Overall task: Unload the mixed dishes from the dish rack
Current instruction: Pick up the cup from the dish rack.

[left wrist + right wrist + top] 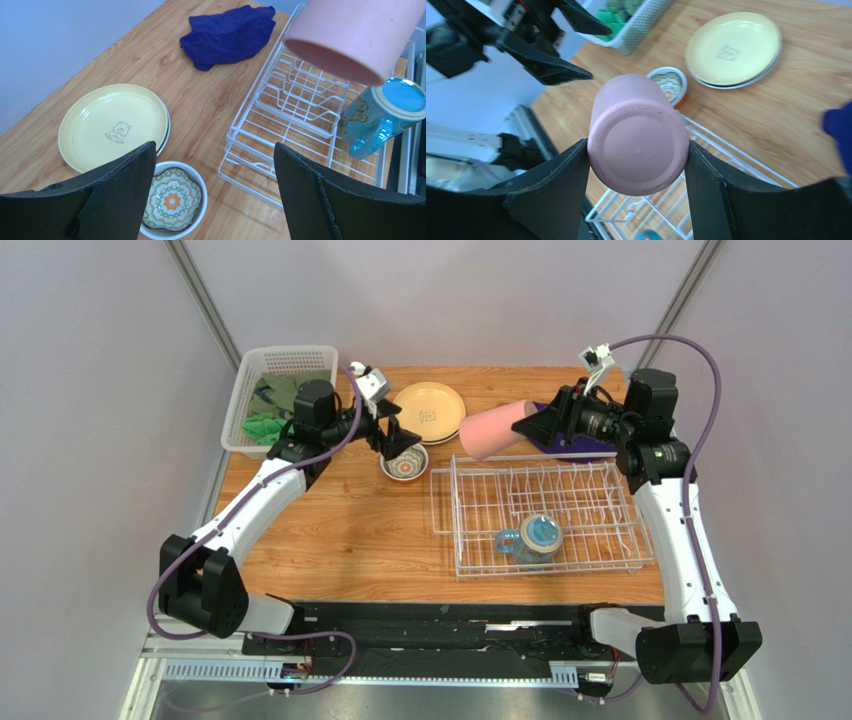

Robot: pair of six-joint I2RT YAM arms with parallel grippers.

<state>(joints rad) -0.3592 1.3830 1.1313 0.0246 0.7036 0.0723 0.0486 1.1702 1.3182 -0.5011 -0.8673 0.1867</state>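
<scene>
The white wire dish rack (pixel 560 540) sits on the table's right half and holds a blue mug (pixel 535 537) standing upside down. My right gripper (pixel 535 425) is shut on the pink tumbler (pixel 495 430) and holds it on its side in the air over the rack's far left corner; its base shows between the fingers in the right wrist view (pixel 638 150). My left gripper (pixel 400 440) is open and empty above a patterned bowl (pixel 404 463) nested in a white bowl (pixel 205 210). Stacked cream plates (pixel 430 410) lie beside the bowls.
A white mesh basket (pixel 252 415) with green cloth stands at the far left. A purple cloth (pixel 227 35) lies behind the rack, mostly hidden by the right gripper in the top view.
</scene>
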